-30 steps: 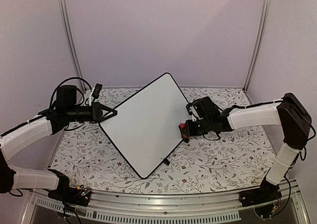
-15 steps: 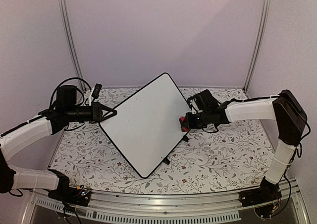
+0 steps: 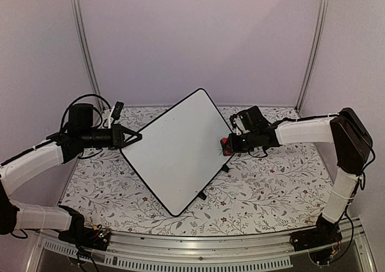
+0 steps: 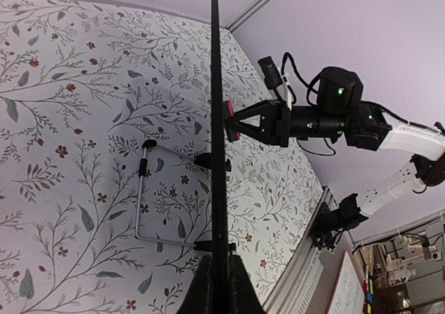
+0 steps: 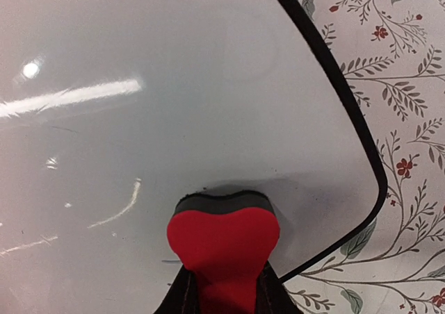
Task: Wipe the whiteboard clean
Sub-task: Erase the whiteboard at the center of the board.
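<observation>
The whiteboard (image 3: 177, 148) is a glossy white board with a thin black frame, standing tilted like a diamond mid-table. My left gripper (image 3: 133, 137) is shut on its left edge; the left wrist view shows the board edge-on (image 4: 215, 119) between the fingers. My right gripper (image 3: 226, 144) is shut on a red eraser (image 5: 224, 241) with a dark felt face, pressed against the board's surface (image 5: 174, 105) near its right corner. A faint short mark shows on the board just left of the eraser.
The table has a floral cloth (image 3: 271, 194). The board's wire stand (image 4: 142, 196) and black feet show behind it. Lilac walls close in the back and sides. A metal rail (image 3: 198, 254) runs along the near edge.
My right gripper with the eraser has moved up along the board's right edge, toward the back. The left arm and the board have not moved.
</observation>
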{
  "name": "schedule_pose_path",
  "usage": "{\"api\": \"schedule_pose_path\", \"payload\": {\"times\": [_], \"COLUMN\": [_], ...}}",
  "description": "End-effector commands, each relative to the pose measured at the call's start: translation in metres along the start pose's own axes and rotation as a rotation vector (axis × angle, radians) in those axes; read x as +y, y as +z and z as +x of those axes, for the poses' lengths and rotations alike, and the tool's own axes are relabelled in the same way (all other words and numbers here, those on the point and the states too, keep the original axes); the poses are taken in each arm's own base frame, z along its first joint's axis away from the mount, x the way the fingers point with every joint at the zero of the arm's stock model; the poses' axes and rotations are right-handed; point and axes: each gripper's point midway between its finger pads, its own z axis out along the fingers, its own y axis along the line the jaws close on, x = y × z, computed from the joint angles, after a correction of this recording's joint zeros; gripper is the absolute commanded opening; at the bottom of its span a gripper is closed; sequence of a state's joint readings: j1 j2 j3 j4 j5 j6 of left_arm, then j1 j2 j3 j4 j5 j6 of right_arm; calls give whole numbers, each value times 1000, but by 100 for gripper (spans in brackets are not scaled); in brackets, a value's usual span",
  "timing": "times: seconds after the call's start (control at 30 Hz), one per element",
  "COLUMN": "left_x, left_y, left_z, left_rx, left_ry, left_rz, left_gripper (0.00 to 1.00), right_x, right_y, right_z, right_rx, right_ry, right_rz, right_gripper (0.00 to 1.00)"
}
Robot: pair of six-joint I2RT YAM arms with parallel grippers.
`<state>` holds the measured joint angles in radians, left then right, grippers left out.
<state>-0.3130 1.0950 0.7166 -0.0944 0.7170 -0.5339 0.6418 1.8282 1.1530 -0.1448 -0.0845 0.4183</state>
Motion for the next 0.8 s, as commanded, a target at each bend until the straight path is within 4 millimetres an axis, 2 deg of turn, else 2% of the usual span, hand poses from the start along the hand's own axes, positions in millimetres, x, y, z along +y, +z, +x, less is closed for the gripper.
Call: {"api": "schedule_pose_path", "payload": {"times": [0.0, 0.27, 0.6, 0.77], "left_x": [-11, -9, -8, -9], "left_y": [4, 6, 6, 5], "left_z": [15, 16, 16, 16], "left_rx": [61, 65, 66, 64], "left_ry": [38, 34, 34, 36], "left_rz": [79, 75, 74, 76], "left_gripper": [0, 0, 0, 0], "right_x": [2, 25, 32, 38], "right_y": [4, 2, 4, 1], "right_z": [41, 54, 79, 84], "right_rx": [104, 131, 196, 209], "right_ry": [-25, -66, -72, -87], "right_rz": [-42, -85, -94, -108], "right_gripper": [0, 0, 0, 0]}}
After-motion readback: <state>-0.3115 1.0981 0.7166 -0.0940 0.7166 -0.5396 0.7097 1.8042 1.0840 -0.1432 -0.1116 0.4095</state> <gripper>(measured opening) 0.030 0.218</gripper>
